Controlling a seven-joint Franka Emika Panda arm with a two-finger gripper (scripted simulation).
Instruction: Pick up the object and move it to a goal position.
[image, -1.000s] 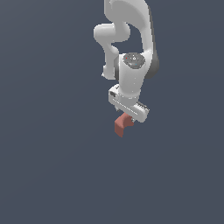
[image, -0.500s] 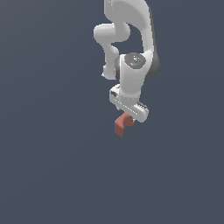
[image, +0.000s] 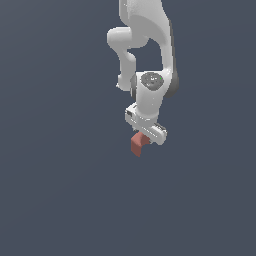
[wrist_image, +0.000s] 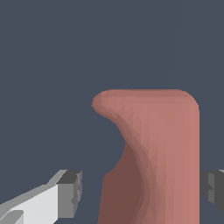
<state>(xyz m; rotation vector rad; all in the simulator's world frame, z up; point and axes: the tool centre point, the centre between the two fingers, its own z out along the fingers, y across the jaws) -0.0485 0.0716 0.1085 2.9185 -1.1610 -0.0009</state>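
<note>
In the wrist view the two grey-padded fingers (wrist_image: 70, 192) stand on either side of the reddish-brown object (wrist_image: 153, 157): one pad meets its flat side, while the other stands off from it with a gap of dark ground between. The jaws do not clamp the piece. The object has a rounded top and a curved notch cut into one flank. In the exterior view the object (image: 138, 144) rests just under the white gripper (image: 146, 134), below the Panda arm (image: 150, 55), on plain dark grey ground (image: 55, 190).
</note>
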